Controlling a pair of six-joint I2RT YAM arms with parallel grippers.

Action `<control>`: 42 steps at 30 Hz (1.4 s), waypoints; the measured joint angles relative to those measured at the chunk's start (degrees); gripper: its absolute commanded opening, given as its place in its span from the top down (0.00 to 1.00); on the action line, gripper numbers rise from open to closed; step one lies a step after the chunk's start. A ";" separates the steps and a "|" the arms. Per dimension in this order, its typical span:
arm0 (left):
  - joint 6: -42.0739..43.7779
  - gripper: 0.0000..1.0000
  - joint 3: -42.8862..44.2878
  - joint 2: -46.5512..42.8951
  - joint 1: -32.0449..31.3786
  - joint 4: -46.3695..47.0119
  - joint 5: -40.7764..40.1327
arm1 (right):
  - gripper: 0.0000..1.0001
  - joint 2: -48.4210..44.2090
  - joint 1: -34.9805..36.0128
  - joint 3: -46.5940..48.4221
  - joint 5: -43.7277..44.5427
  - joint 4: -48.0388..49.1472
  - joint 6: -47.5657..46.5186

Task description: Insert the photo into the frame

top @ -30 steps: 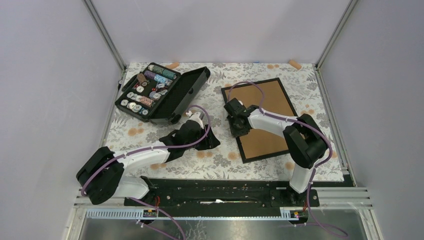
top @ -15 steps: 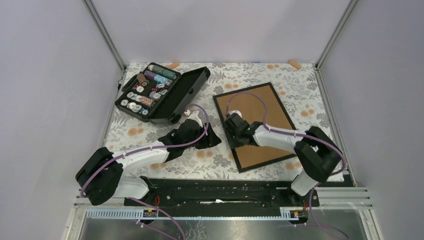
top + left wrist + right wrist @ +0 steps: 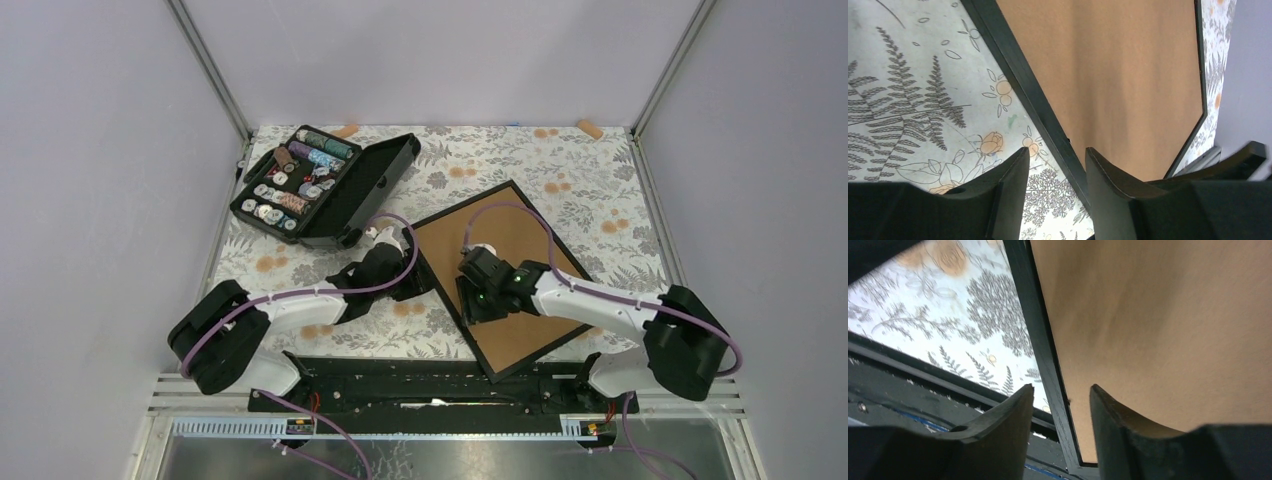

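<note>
We see the frame (image 3: 520, 335) lying face down on the floral tablecloth (image 3: 300, 275), with its plain brown board back turned up inside a thin black rim. It rests right of the table's middle and is turned on a diagonal. One corner points toward the back, and the nearest corner reaches over the black base rail (image 3: 400, 385). The left gripper (image 3: 1057, 152) sits low at the frame's left edge with its two dark fingers parted and nothing pinched. In the left wrist view the black rim runs slantwise through the gap, with one finger over the cloth and the other over the brown board. The right gripper (image 3: 1062, 390) is placed further along that same edge, closer to the near corner. Its fingers are likewise spread apart and straddle the rim, with the cloth and rail on one side and the board on the other. We cannot tell whether either gripper's fingertips touch the frame. At the back left, apart from the frame, a black case (image 3: 345, 200) lies open, showing rows of poker chips.
</note>
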 measured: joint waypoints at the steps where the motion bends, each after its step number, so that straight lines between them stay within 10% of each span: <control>1: -0.55 0.55 0.00 0.00 0.00 -0.26 -0.66 | 0.54 1.11 0.00 2.32 1.03 -1.31 -0.79; 21: -6.64 0.65 2.10 10.43 1.57 4.24 -2.80 | 0.67 24.55 -2.71 23.74 5.60 -2.84 -13.20; 42: -9.18 0.69 1.97 11.56 1.70 5.51 -3.15 | 0.71 27.80 -2.99 25.51 5.75 -3.28 -12.72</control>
